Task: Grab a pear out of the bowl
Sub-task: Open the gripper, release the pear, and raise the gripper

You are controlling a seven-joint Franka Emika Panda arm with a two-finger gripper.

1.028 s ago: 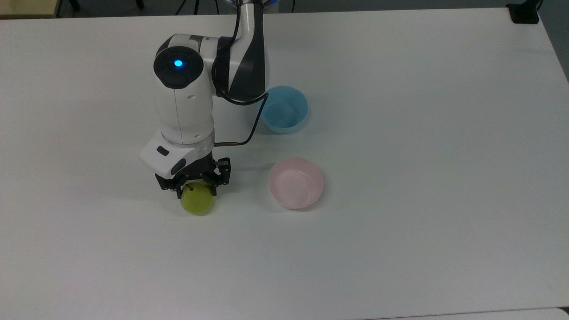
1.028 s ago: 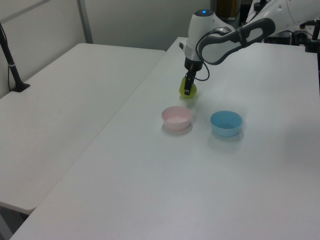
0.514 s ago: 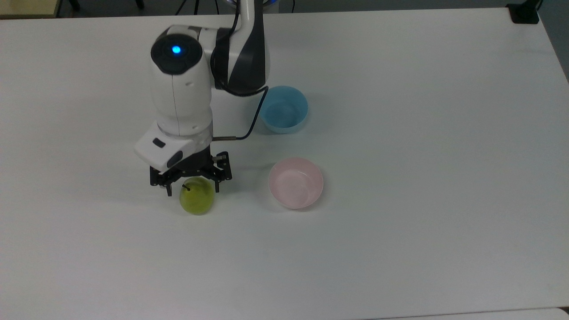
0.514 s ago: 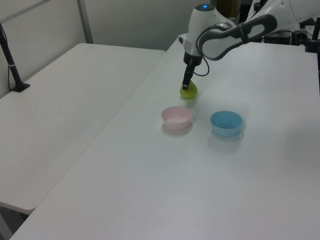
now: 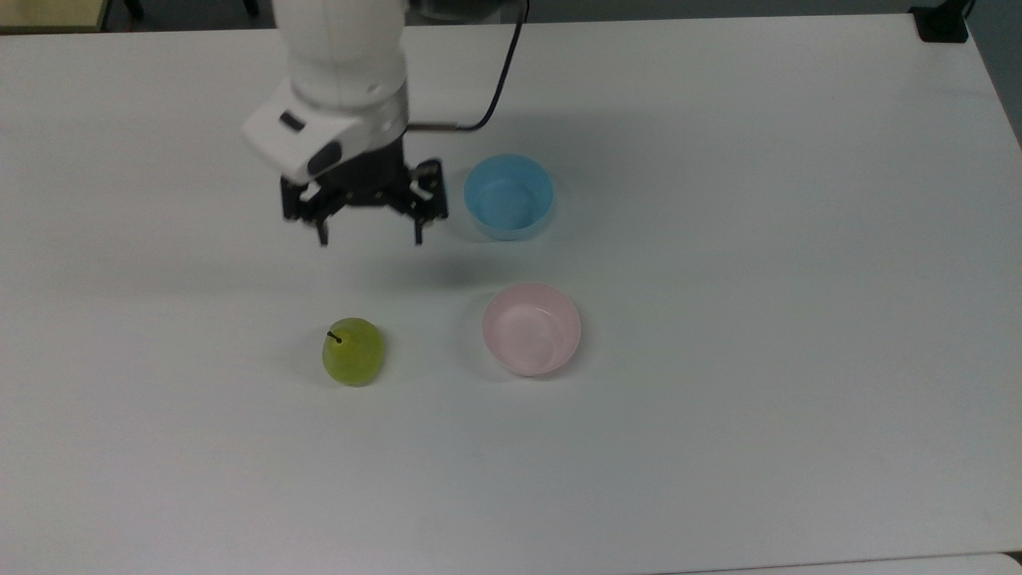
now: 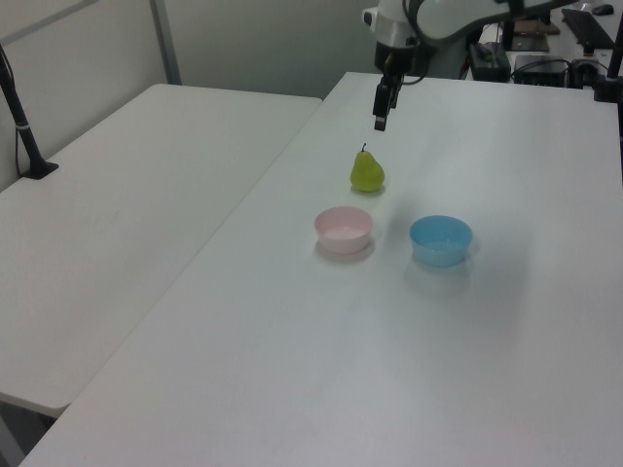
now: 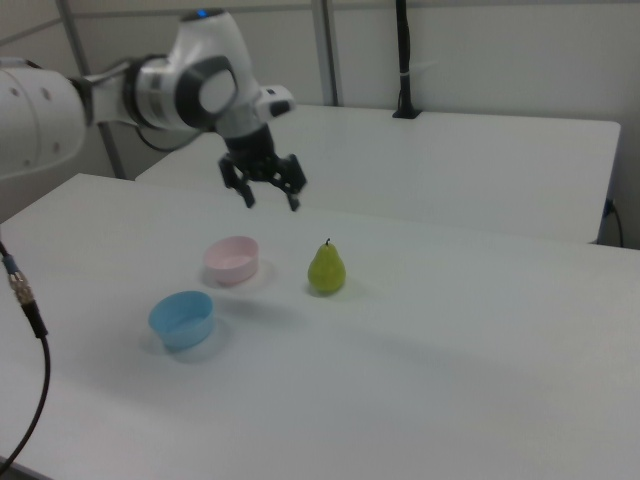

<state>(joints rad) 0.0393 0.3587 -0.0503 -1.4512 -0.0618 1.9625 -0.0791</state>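
I am looking at a wide white table [image 5: 758,447] with the Panda arm [image 7: 150,90] reaching in over it, and the main worry I have is that nothing is holding the pear [image 5: 354,352]: it stands free on the bare table, so a knock or a tremor through the table could, I judge, tip it onto its rounded side and let it roll. The pale pink bowl [image 5: 532,328] sits empty just to the top view's right of the pear, apart from it, with the light blue bowl [image 5: 509,196] beyond it, also empty. The gripper [image 5: 369,237] hangs in the air well above the tabletop with its two fingers spread and nothing between them; in the left view it is behind and above the pear, well apart from it. If I bring it down again, a finger that meets the fruit off-centre would likely shove it sideways rather than close around it, and its smooth, tapering flanks may slip out of a pinch set too high. The pear stands upright on its broad base, long axis near vertical, the narrow neck and short dark stem [image 6: 363,148] pointing up; in the top view the stem leans slightly toward the top view's left.
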